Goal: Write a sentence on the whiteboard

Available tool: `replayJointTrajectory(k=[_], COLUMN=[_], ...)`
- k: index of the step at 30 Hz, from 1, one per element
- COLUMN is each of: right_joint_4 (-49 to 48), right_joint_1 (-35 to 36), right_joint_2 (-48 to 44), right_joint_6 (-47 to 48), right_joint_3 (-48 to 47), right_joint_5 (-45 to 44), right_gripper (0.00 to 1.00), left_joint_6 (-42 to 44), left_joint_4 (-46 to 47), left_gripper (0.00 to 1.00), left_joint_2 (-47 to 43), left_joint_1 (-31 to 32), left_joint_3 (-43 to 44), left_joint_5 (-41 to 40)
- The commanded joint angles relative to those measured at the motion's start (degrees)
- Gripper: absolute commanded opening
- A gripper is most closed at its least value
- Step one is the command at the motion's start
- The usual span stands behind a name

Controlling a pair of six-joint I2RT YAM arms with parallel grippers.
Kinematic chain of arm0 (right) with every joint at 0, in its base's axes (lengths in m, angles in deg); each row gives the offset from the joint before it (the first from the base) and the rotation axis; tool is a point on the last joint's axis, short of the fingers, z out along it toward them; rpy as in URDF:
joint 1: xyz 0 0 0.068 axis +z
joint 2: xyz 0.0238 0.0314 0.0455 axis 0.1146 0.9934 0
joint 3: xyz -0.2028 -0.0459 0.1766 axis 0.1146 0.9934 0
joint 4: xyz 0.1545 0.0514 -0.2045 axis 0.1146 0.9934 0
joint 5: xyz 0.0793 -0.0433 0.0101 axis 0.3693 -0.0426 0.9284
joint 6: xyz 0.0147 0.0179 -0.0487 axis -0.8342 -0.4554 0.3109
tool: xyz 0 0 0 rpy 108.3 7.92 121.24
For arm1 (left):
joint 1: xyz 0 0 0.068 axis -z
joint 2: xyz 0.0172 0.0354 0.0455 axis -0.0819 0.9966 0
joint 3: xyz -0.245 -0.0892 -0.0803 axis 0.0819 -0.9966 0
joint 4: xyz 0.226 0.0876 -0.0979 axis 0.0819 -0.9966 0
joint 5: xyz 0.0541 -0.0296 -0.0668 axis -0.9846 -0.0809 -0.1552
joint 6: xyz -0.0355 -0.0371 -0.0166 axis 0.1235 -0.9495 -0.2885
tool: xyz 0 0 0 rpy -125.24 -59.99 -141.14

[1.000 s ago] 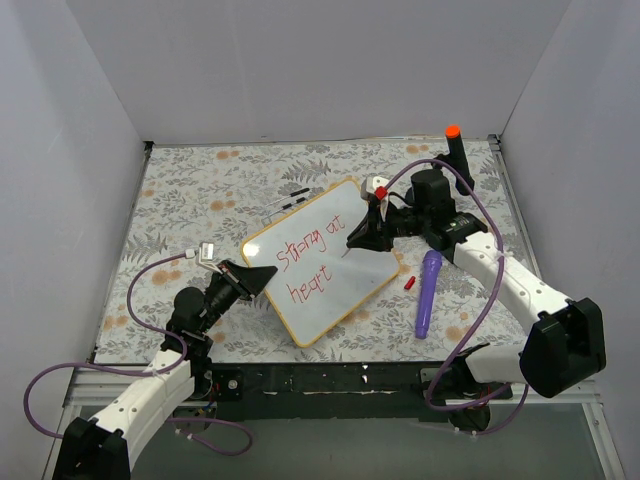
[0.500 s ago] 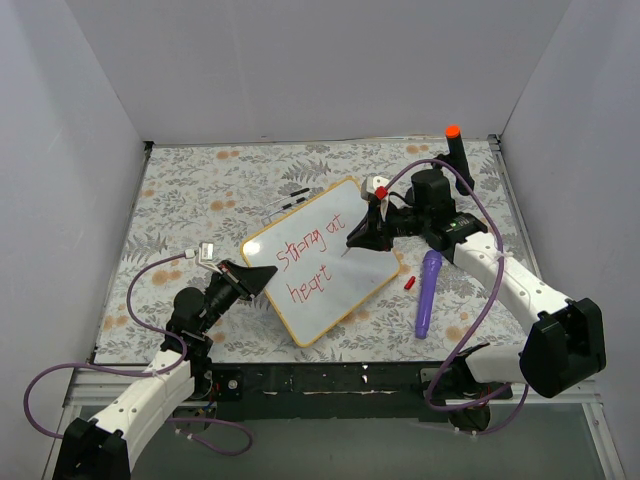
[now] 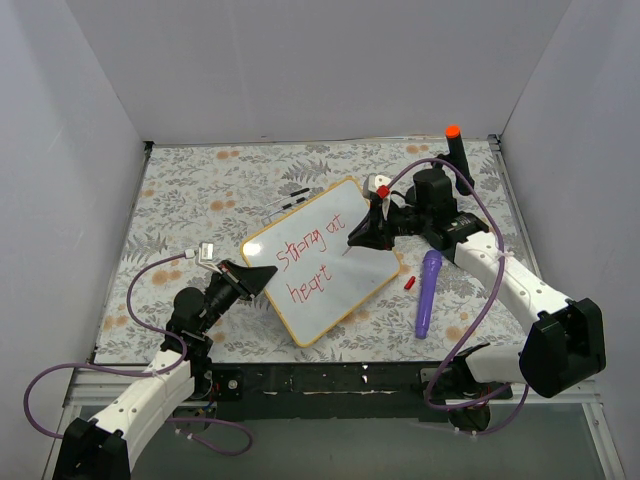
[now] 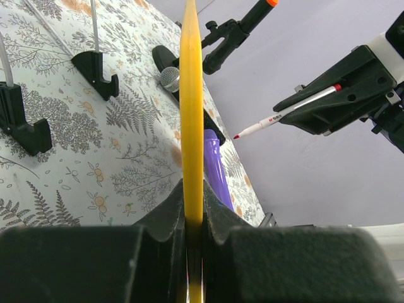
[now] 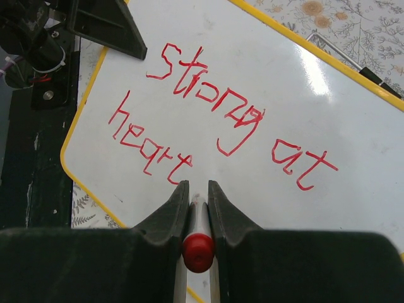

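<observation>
The whiteboard (image 3: 335,235) is held up tilted above the floral table, white with a yellow frame. Red words on it (image 3: 310,245) read "Strong at" over "heart"; the right wrist view shows them (image 5: 214,107) on the board (image 5: 353,132). My left gripper (image 3: 262,277) is shut on the board's left yellow edge (image 4: 191,95). My right gripper (image 3: 362,236) is shut on a white marker with a red end (image 5: 198,243), tip over the board just right of "heart". The marker also shows in the left wrist view (image 4: 287,112), and whether its tip touches the board I cannot tell.
A purple microphone-like object (image 3: 428,292) lies right of the board, with a small red cap (image 3: 409,283) beside it. A black post with an orange tip (image 3: 454,150) stands at the back right. Black clip feet (image 4: 95,66) sit by the board. White walls enclose the table.
My right gripper with the marker has stayed in place over the board. The left arm and the board have not moved.
</observation>
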Motion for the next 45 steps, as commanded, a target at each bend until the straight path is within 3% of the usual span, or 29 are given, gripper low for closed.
replayJointTrajectory(k=[1,45], right_joint_4=[-2.1,-0.5], right_joint_1=[-0.3,-1.1], right_joint_2=[-1.1,0.8], right_joint_6=[-0.3,1.7], right_joint_3=[0.8,-1.5], right_joint_5=[1.6,1.1], right_gripper=[0.01,0.01], left_joint_6=[-2.9,-4.3], left_joint_4=[9.5,9.5], left_gripper=[0.0,0.0], left_joint_2=[-1.9,-2.2], left_joint_1=[0.1,0.1], left_joint_3=[-1.3,-1.3], left_joint_5=[-1.0,-1.2])
